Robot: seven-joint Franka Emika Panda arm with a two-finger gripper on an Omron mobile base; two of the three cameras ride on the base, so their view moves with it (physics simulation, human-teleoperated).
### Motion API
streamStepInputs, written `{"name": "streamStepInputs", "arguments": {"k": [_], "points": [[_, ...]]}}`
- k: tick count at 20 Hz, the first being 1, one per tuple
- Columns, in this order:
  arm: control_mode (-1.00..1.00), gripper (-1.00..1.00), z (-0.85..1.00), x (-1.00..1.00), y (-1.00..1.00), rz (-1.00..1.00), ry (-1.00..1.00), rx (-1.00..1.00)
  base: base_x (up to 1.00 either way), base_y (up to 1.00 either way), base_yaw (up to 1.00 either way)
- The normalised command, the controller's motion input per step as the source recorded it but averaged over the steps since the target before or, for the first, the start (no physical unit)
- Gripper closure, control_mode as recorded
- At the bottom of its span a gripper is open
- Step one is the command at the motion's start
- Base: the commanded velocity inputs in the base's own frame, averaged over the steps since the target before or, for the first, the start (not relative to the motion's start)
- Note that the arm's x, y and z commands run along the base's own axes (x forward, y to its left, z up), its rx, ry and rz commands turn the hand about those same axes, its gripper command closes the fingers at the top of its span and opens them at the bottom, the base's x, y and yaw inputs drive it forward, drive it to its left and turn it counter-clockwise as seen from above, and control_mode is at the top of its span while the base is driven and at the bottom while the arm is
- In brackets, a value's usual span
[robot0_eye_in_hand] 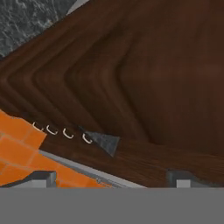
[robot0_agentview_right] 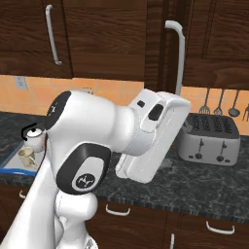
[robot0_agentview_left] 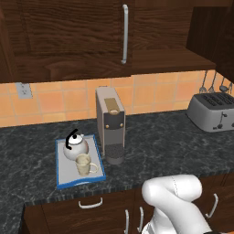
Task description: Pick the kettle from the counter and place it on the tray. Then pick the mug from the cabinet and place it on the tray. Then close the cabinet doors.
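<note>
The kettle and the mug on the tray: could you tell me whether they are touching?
Cannot tell. In the left base view the mug overlaps the lower edge of the kettle on the tray, so no gap shows, but contact is not plain either.

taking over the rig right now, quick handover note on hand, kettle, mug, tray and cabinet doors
Hand: pressed near dark wood of the cabinet door, nothing between its tips; open or shut unclear.
Kettle and mug both sit on the tray on the counter. Both placements done.
Left cabinet door looks shut; the right one stands edge-on, open.
Left: push the right door closed.
</note>
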Motion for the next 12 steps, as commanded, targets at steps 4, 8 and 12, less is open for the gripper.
{"name": "streamStepInputs", "arguments": {"k": [4, 8, 12], "points": [[-1.00, -1.00, 0.00, 0.59, -0.05, 0.01, 0.00, -0.08, 0.00, 0.00, 0.00], [-1.00, -1.00, 0.00, 0.50, 0.02, 0.08, 0.00, -0.08, 0.00, 0.00, 0.00], [-1.00, -1.00, 0.00, 0.55, 0.24, 0.14, 0.00, -0.09, 0.00, 0.00, 0.00]]}}
